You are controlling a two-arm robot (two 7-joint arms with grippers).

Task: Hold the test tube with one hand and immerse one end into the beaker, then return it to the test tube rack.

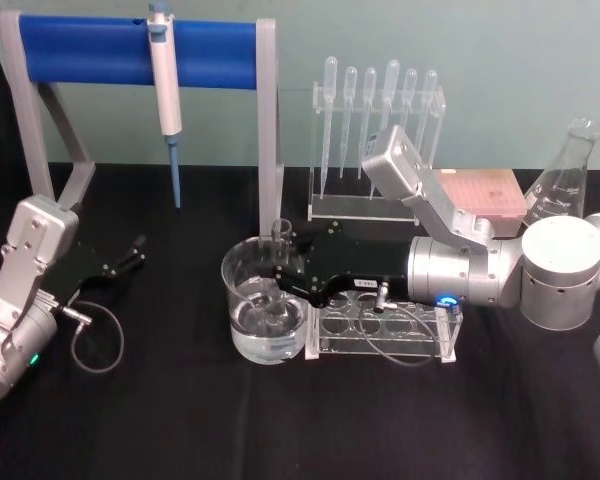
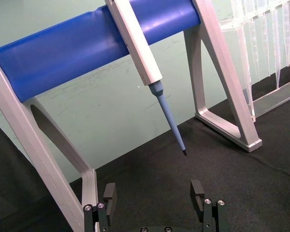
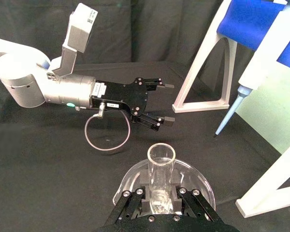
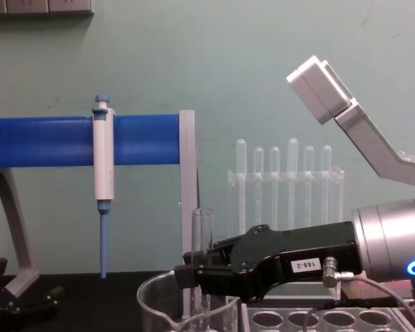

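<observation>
I have the right gripper (image 1: 283,265) with its jaws clamped on the test tube (image 1: 279,235), which stands upright with its lower end inside the beaker (image 1: 230,300). The dip looks done; the return to the test tube rack (image 1: 340,318) is left. The left gripper (image 1: 135,250) rests on the counter, jaws apart.

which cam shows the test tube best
Right wrist view: the test tube stands upright in the beaker, held by the right gripper. Chest view shows its side; head view its top.

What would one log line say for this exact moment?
right hand: shut on tube, upright | tube end: inside beaker | left hand: open, parked at left | rack: tube not yet back
</observation>
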